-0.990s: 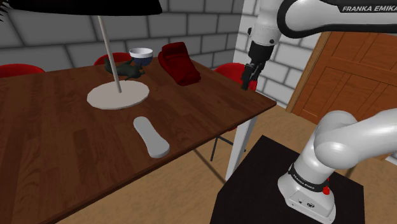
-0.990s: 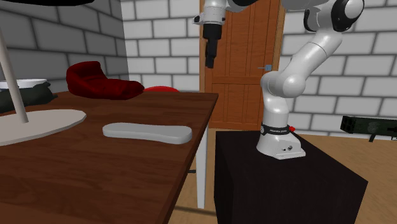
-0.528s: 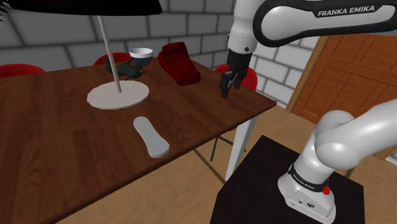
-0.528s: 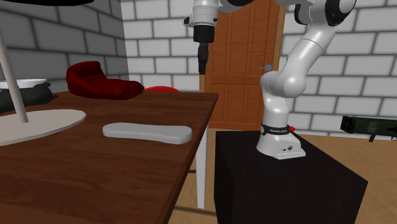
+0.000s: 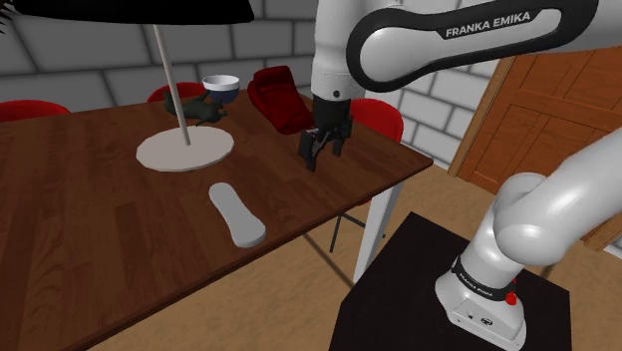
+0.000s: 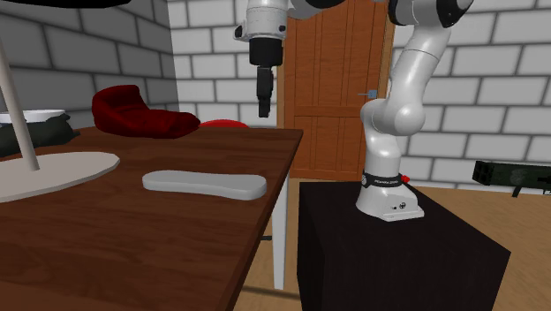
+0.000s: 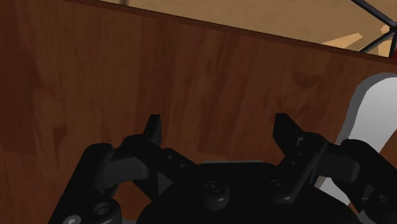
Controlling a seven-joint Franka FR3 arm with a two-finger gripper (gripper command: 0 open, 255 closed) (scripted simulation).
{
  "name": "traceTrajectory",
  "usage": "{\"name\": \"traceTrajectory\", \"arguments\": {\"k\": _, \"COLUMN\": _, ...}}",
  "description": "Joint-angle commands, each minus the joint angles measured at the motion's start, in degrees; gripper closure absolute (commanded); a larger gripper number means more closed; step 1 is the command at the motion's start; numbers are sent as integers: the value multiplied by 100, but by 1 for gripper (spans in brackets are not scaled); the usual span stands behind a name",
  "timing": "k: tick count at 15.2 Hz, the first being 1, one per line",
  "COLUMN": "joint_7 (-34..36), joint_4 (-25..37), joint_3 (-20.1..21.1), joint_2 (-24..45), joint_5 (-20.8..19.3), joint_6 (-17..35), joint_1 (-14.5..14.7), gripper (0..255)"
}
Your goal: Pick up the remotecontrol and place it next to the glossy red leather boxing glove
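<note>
Overhead, my gripper (image 5: 316,158) hangs above the wooden table (image 5: 90,239), fingers spread and empty, presumably ready for the pale grey remote (image 5: 237,214), which lies flat near the table's edge, well apart from the dark red glove (image 5: 280,98).

A home dining room: a long brown wooden table (image 5: 100,229) ringed by round red chairs (image 5: 30,108), a white floor-style lamp's round base (image 5: 159,155) on it, grey brick walls (image 5: 90,60), a panelled wooden door (image 6: 331,88).
</note>
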Motion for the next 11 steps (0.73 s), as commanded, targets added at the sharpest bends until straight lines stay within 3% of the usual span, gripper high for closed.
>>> {"name": "traceTrajectory", "arguments": {"k": 1, "joint_7": 301, "joint_4": 293, "joint_3": 194, "joint_2": 428, "joint_5": -30, "joint_6": 117, "joint_1": -3, "gripper": 0}}
{"name": "traceTrajectory", "arguments": {"k": 11, "joint_7": 1893, "joint_4": 2107, "joint_3": 939, "joint_2": 2640, "joint_5": -704, "joint_6": 300, "joint_1": 214, "gripper": 0}}
